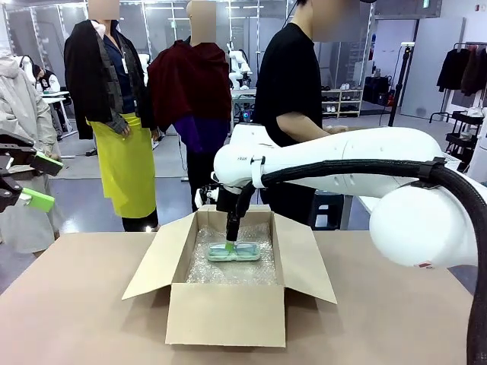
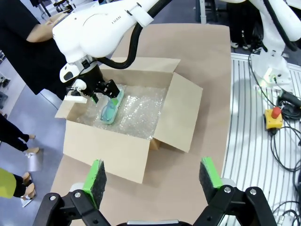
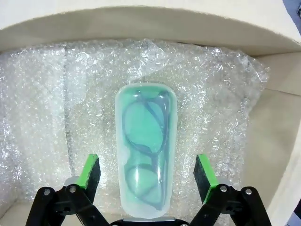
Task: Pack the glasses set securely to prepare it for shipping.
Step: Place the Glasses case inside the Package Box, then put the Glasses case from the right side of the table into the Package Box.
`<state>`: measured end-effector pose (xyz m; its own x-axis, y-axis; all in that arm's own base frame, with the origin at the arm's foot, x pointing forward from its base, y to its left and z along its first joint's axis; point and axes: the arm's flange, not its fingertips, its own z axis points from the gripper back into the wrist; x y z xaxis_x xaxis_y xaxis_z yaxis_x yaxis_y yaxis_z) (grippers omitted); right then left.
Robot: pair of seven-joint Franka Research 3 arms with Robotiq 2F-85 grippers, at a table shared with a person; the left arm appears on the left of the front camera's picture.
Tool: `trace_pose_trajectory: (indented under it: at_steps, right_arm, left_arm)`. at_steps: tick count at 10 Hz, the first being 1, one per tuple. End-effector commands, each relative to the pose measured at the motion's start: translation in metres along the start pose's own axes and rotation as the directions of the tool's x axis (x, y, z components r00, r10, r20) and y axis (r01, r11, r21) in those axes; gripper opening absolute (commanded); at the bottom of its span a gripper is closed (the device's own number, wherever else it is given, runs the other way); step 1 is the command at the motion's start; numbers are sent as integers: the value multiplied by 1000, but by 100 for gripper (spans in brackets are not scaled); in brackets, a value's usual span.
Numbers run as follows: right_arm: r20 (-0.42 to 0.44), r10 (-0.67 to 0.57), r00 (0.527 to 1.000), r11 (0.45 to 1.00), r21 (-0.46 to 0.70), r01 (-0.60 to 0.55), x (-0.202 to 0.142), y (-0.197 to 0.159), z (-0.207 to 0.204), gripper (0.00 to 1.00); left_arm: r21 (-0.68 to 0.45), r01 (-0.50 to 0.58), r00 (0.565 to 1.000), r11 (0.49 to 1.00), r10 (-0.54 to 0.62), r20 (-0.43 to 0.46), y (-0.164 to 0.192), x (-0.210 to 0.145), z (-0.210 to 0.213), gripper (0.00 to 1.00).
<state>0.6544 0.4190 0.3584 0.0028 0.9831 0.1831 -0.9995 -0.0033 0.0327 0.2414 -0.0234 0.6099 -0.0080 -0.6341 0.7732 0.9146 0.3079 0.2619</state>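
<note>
the mint-green rounded-rectangular pack showing dark-rimmed glasses (image 3: 146,150) lies flat near the middle of the open brown cardboard box (image 1: 226,315). it rests on the clear bubble wrap sheet (image 3: 211,94) that lines the box floor. judgement: the lining cushions the pack against the box bottom for shipping, and the central position keeps it off the box walls.

the right arm reaches over the box from its right side with the wrist bent down. the right gripper (image 1: 230,237) points straight down into the box, just above the pack. its jaws stand wide, one green pad along each long side of the pack, neither touching it; nothing is held.

the left gripper (image 2: 153,176) hangs well to the left of the box, jaws spread and empty.
</note>
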Motion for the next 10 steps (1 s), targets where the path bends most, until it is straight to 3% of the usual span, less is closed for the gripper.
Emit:
trace_pose_trajectory:
  at_steps: [1,8,9,10]
  right_arm:
    - [4,18,1000,1000,7,-18,0,1,-1,100]
    - [-1,-1,1000,1000,2,1,-2,-1,-1,100]
    - [18,-44,999,999,25,44,-8,15,29,100]
    - [-56,-87,995,996,32,89,-17,40,57,100]
  left_arm:
    - [-4,16,1000,1000,-16,19,1,2,1,100]
    - [-4,16,1000,1000,-16,19,1,2,1,100]
    - [-4,16,1000,1000,-16,19,1,2,1,100]
    - [-4,16,1000,1000,-16,19,1,2,1,100]
